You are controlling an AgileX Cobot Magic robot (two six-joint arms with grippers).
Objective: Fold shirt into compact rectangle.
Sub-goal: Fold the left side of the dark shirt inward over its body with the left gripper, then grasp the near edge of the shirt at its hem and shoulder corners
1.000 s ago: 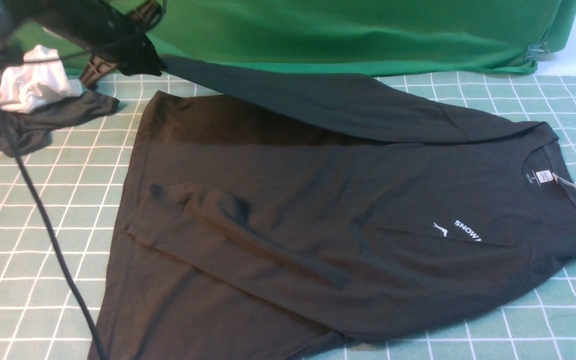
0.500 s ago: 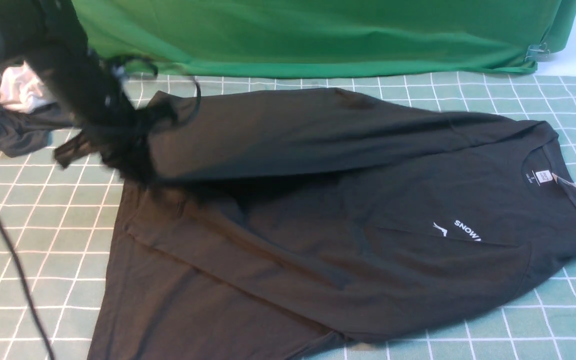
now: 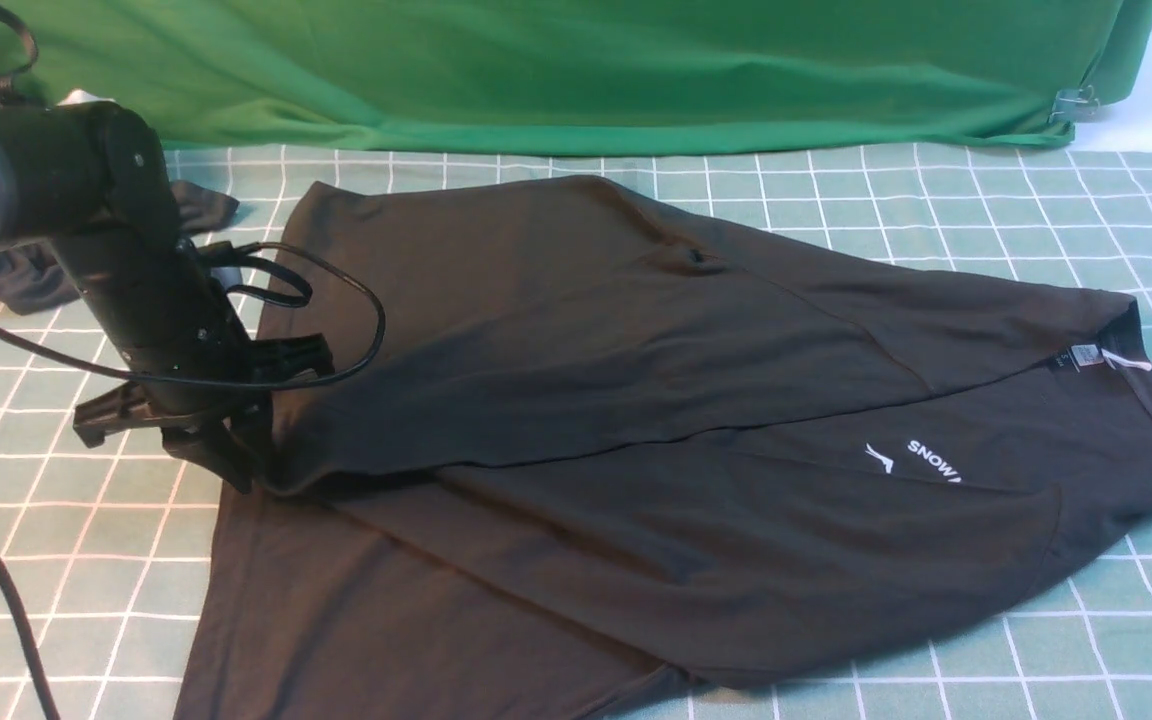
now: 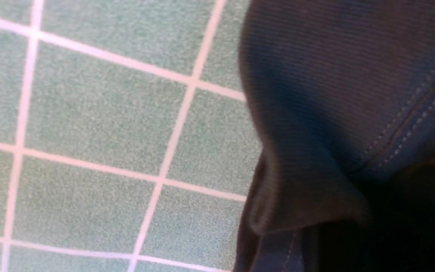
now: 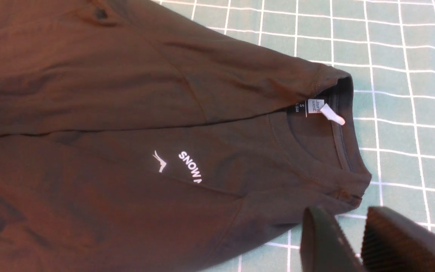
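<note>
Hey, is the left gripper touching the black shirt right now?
Cannot tell. In the front view the left gripper sits at the folded corner of the shirt, black against black; the left wrist view shows only cloth, no fingertips.

The right hand [image 5: 353, 226], jaws seemingly slightly apart, hovers near the shoulder of the shirt [image 5: 127, 113].

The surface [image 3: 986, 200], gridded teal with white lines, is overlaid by the shirt [image 3: 586, 330], partly folded; a dark garment [image 3: 11, 285] is bunched at far left.
</note>
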